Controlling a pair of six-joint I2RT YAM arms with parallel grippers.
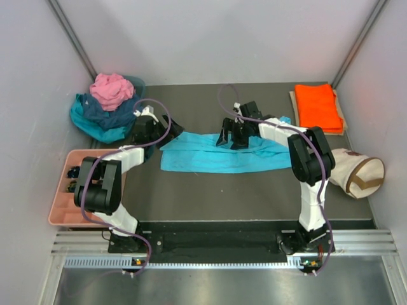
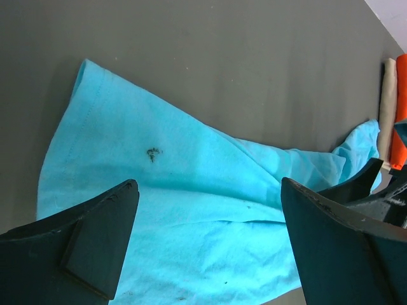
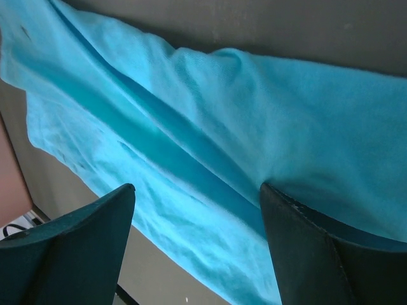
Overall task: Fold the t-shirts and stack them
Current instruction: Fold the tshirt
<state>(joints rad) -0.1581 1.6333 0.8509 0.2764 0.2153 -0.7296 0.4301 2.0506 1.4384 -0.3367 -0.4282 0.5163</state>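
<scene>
**Fig.** Turquoise t-shirt point(image 1: 219, 157) lies as a long, flattened band across centre of the top view, on the dark table point(image 1: 210, 197), partly folded lengthwise. L gripper point(image 2: 208, 185) hangs over the band's left end, jaws spread wide, only flat cloth below. R gripper point(image 3: 196, 189) sits over the band right of centre, jaws also well apart, holding nothing. Orange t-shirt point(image 1: 316, 107), already folded, rests at upper right of frame. The pile of unfolded shirts point(image 1: 108, 105) (pink on top, navy and teal under) is at upper left.

Likely failure pts (judged, not observed):

- **(a) Layer miss.** R wrist view shows a raised crease running diagonally through the cloth. A pinch beside it prob. takes the top layer only, so the lengthwise fold opens on lifting.
- **(b) Skew.** Grippers aren't symmetric abt the band: L at the end, R nearer the middle. The far right end would trail and the next fold would come out crooked.
- **(c) Drag.** A low sweep w/ open fingers may bunch the soft cloth rather than slide it.
- **(d) Neighbours.** The band's right tip is near the orange t-shirt, and its left end is near the pile. A wide swing could snag either.
</scene>
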